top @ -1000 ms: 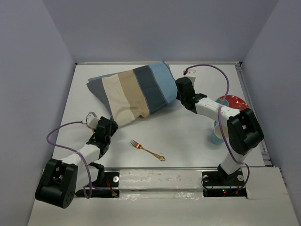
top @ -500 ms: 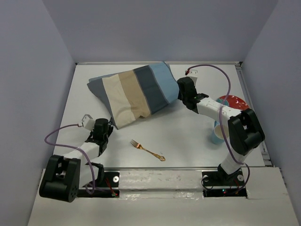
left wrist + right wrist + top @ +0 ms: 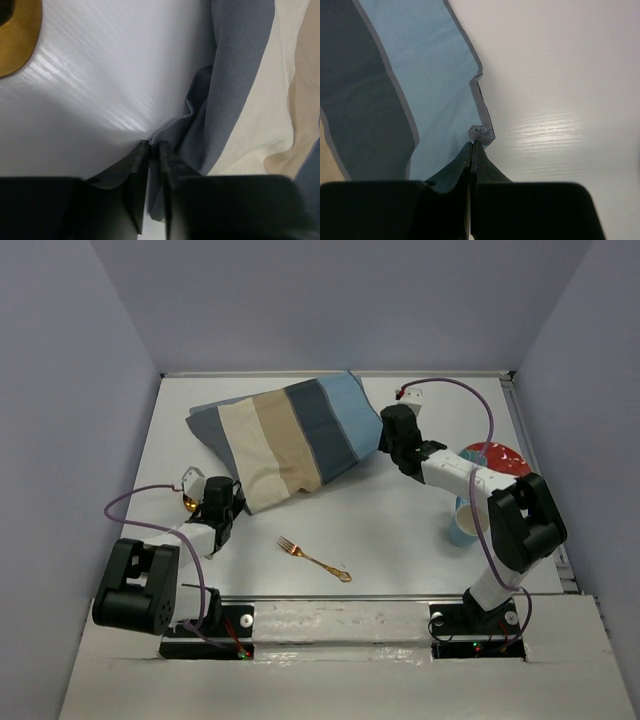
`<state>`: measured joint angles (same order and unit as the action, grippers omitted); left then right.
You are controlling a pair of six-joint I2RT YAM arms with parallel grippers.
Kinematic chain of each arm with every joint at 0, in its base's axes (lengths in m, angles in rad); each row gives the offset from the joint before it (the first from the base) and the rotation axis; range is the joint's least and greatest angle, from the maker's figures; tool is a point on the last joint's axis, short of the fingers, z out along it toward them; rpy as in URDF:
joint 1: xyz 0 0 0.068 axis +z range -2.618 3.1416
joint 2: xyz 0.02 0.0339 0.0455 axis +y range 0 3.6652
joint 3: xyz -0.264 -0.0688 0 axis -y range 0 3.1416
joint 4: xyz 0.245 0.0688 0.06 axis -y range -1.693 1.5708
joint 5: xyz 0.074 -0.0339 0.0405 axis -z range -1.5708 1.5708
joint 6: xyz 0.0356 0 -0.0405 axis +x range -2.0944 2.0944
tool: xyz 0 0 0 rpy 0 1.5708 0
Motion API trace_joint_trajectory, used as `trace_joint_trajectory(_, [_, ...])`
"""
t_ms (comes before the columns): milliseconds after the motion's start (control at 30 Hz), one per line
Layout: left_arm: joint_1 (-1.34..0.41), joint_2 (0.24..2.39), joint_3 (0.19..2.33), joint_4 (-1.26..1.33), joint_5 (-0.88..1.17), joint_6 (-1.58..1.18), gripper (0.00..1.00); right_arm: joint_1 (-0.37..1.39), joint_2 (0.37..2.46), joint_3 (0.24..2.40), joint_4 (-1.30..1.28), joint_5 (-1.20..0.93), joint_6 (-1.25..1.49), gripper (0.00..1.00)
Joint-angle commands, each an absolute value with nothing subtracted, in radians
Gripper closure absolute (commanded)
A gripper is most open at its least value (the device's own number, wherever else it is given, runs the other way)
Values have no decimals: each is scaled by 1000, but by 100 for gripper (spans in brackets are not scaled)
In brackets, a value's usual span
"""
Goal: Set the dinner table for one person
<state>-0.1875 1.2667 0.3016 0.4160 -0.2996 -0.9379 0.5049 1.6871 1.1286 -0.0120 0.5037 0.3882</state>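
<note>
The striped blue, beige and grey placemat [image 3: 285, 435] lies rumpled and askew on the back half of the white dinner table [image 3: 400, 540]. My left gripper [image 3: 233, 502] is at its near left corner. In the left wrist view that gripper [image 3: 154, 145] is shut on the placemat's grey edge [image 3: 235, 90]. My right gripper [image 3: 384, 446] is at the placemat's right corner. In the right wrist view it [image 3: 472, 145] is shut on the light blue corner [image 3: 445, 100].
A gold fork [image 3: 315, 560] lies near the front middle. A red plate [image 3: 498, 456] and a light blue cup [image 3: 461, 526] stand at the right, partly behind my right arm. A gold-coloured object [image 3: 188, 504] lies by my left gripper and also shows in the left wrist view [image 3: 15, 40].
My left arm swung in toward the placemat's near corner and now grips it. My right gripper shifted only slightly at the right corner. The fork has not moved.
</note>
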Motion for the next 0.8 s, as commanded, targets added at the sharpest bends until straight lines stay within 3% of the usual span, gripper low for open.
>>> trace_joint_trajectory(0, [-179, 1324, 391, 393, -296, -858, 82, 502, 1631, 1115, 74, 496, 376, 100])
trace_joint_trajectory(67, [-178, 1342, 402, 383, -295, -841, 88, 502, 1615, 1108, 84, 489, 370, 100])
trace_joint_trajectory(100, [-176, 1341, 400, 393, -291, -838, 97, 502, 1611, 1108, 83, 489, 368, 100])
trace_joint_trajectory(133, [-176, 1336, 397, 400, -290, -835, 100, 502, 1608, 1106, 84, 491, 365, 100])
trace_joint_trajectory(333, [-178, 1257, 423, 410, -238, -749, 100, 502, 1577, 1086, 84, 483, 364, 100])
trace_joint_trajectory(767, [-176, 844, 629, 307, -247, -733, 100, 492, 1333, 1061, 52, 587, 267, 100])
